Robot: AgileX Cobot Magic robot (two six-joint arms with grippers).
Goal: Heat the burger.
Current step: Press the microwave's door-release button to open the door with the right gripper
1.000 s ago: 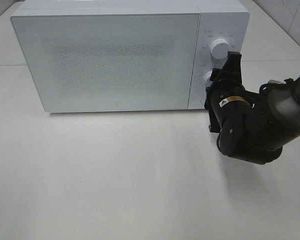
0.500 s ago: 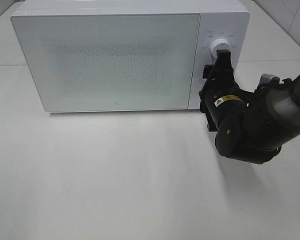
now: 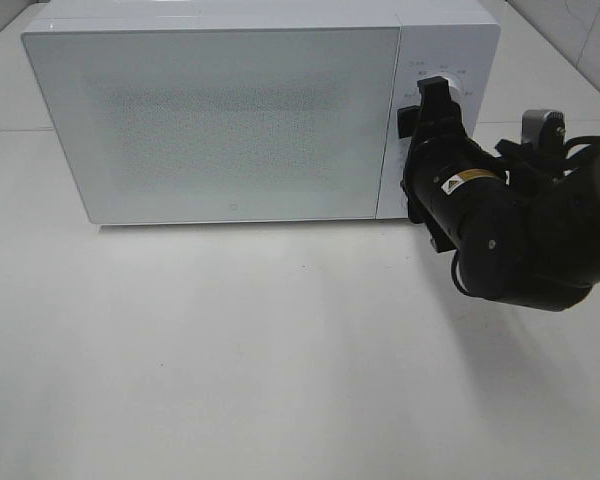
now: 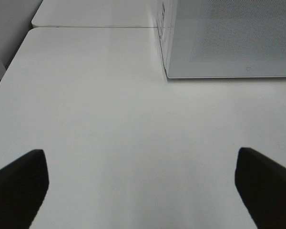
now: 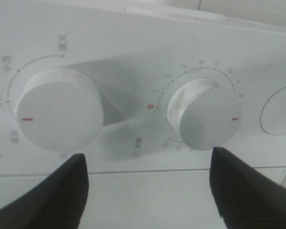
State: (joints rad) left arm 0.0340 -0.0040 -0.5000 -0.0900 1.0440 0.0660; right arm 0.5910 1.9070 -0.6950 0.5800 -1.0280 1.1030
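The burger is out of view; the white microwave [image 3: 230, 120] stands at the back of the table with its door closed. My right gripper [image 3: 435, 97] is a little in front of the microwave's control panel, covering the upper knob. In the right wrist view its fingers [image 5: 47, 195] stand apart, open, with the two white knobs [image 5: 57, 112] [image 5: 205, 114] just beyond them and nothing held. My left gripper [image 4: 143, 164] hangs open over bare table, with the microwave's left front corner [image 4: 169, 71] ahead of it.
The white table [image 3: 230, 350] spreads in front of the microwave. The right arm's bulky black body [image 3: 520, 240] sits at the microwave's front right corner. An oval button outline [image 5: 279, 112] lies beside the knobs. The table's left edge [image 4: 5, 76] shows in the left wrist view.
My right gripper has drawn back from the lower knob and the control panel, rising slightly, the wrist has turned, and its fingers have spread wider. The left gripper has not moved.
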